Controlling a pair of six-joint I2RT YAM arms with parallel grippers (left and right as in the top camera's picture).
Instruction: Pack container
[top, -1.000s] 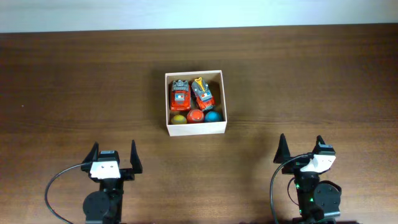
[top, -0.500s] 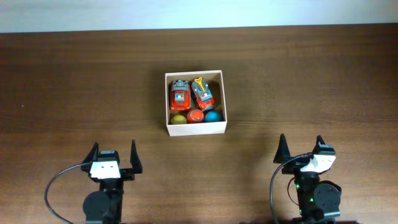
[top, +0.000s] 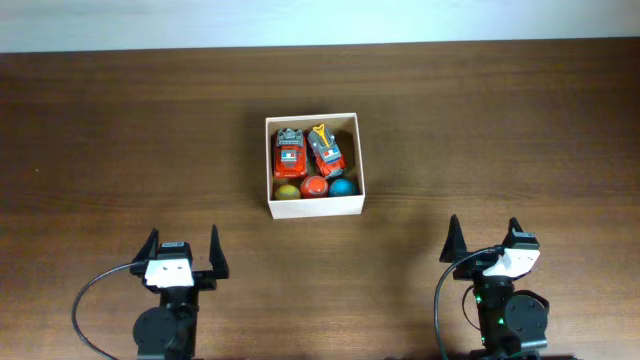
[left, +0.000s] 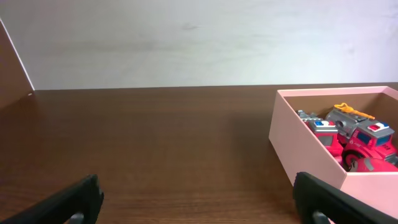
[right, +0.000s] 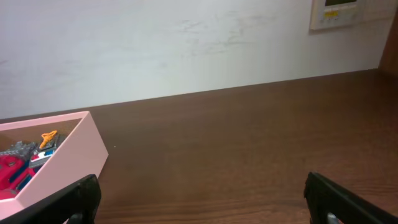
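The container (top: 316, 207) is a small square cream-white box at the table's middle. Inside lie two red toy trucks (top: 289, 152) (top: 325, 150) side by side, with a yellow ball (top: 288, 191), an orange ball (top: 315, 187) and a blue ball (top: 342, 186) in a row in front. My left gripper (top: 182, 243) rests near the front edge, left of the box, open and empty. My right gripper (top: 483, 234) sits at the front right, open and empty. The left wrist view has the container (left: 311, 149) at its right; the right wrist view has the container (right: 65, 162) at its left.
The dark wooden table (top: 500, 130) runs back to a pale wall (left: 186, 37). A white wall panel (right: 339, 12) hangs at the upper right of the right wrist view. Black cables (top: 90, 300) loop beside each arm base.
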